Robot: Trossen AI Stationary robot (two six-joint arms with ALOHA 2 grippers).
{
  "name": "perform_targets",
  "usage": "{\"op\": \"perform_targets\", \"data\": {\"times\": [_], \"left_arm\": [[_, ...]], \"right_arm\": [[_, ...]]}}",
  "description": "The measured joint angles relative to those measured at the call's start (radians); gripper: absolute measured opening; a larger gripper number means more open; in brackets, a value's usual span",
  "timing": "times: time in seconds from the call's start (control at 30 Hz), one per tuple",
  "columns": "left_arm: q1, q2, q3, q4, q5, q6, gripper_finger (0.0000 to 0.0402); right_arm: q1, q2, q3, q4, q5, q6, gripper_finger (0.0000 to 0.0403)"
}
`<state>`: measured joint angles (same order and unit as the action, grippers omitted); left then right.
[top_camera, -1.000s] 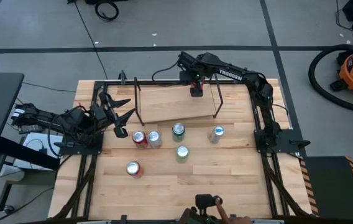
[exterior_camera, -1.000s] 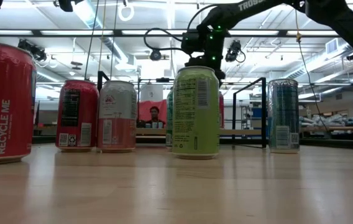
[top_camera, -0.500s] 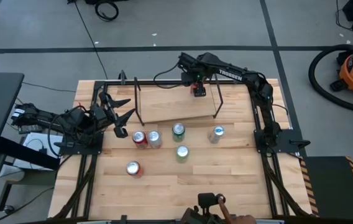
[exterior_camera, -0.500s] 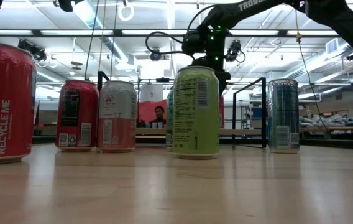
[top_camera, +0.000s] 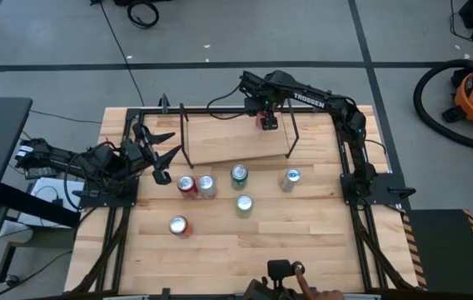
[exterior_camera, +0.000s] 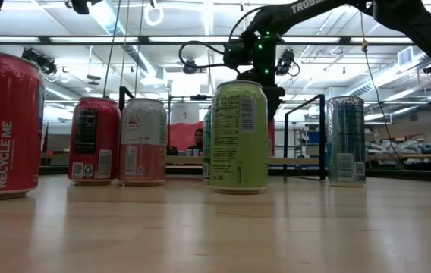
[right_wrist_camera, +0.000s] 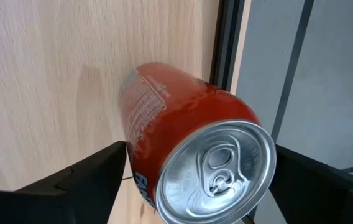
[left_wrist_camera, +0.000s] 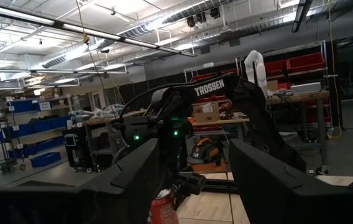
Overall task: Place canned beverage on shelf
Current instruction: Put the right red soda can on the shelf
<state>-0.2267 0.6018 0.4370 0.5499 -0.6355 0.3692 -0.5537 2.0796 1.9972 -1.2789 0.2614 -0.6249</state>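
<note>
My right gripper is over the far right part of the shelf, a light wood plank between thin black rod uprights. It is shut on a red can. The can also shows in the left wrist view. In the low view a green can hides most of the red can. My left gripper is open and empty at the table's left, beside the shelf's left upright. My right gripper pinches the red can by its two opposite sides, just below the top rim, between its two fingers. The fingers point down from above. The can stands upright, silver top up, over the wood plank near the black rod. Whether its bottom rests there I cannot tell.
Several cans stand on the table in front of the shelf: a red one, a white and red one, two green ones, a blue one and a red one nearer the front.
My right gripper has gone a little toward the table's right edge along the shelf, with the red can upright in it.
</note>
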Motion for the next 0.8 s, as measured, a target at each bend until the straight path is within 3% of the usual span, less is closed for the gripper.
{"op": "perform_targets", "data": {"times": [0.57, 0.8], "left_arm": [[0.0, 0.0, 0.0, 0.0, 0.0, 0.0, 0.0205], [0.0, 0.0, 0.0, 0.0, 0.0, 0.0, 0.0205]], "right_arm": [[0.0, 0.0, 0.0, 0.027, 0.009, 0.003, 0.0361], [0.001, 0.0, 0.0, 0.026, 0.047, 0.029, 0.0391]]}}
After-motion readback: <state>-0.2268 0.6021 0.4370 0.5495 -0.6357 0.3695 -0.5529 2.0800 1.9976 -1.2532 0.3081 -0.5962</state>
